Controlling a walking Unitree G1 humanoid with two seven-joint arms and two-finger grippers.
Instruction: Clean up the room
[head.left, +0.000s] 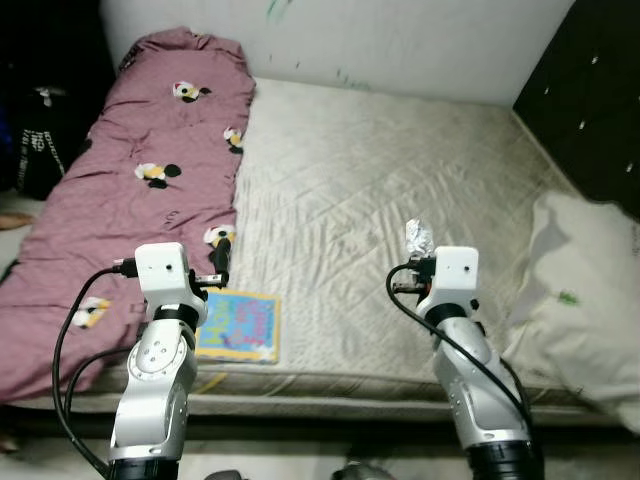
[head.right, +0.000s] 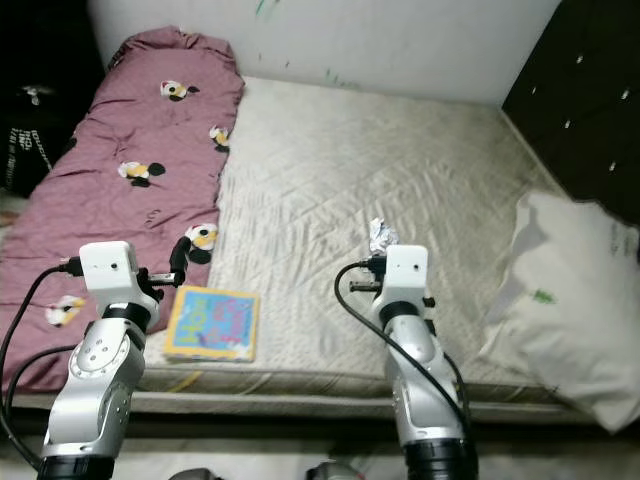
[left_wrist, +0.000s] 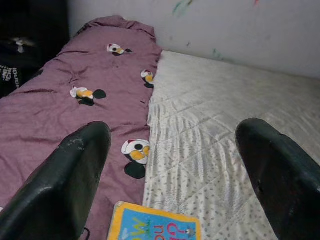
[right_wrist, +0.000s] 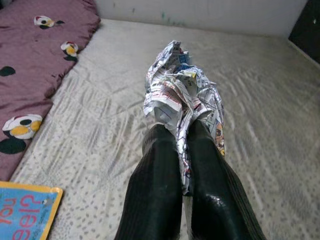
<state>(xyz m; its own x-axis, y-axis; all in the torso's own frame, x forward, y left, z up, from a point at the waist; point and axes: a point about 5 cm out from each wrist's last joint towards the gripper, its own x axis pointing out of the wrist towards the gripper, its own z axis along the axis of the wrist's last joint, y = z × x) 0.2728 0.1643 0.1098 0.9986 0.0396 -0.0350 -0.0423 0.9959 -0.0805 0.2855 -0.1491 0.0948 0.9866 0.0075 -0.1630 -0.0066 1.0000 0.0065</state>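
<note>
My right gripper (right_wrist: 182, 137) is shut on a crumpled printed paper wrapper (right_wrist: 181, 90), held up above the beige quilted mattress (head.left: 400, 170); the same wrapper (head.left: 417, 238) pokes up just past my right wrist. A colourful children's book (head.left: 238, 326) lies flat near the mattress's front edge, just right of my left arm. My left gripper (left_wrist: 175, 165) is open over the seam between the mattress and the maroon blanket (head.left: 140, 170), with the book's top edge (left_wrist: 157, 227) below its fingers (left_wrist: 70, 175).
The maroon blanket with cartoon prints covers the bed's left side. A white pillow (head.left: 585, 300) slumps off the bed's right front corner. A dark headboard (head.left: 595, 90) stands at the right, a white wall (head.left: 400, 40) behind, dark bags (head.left: 40, 130) at far left.
</note>
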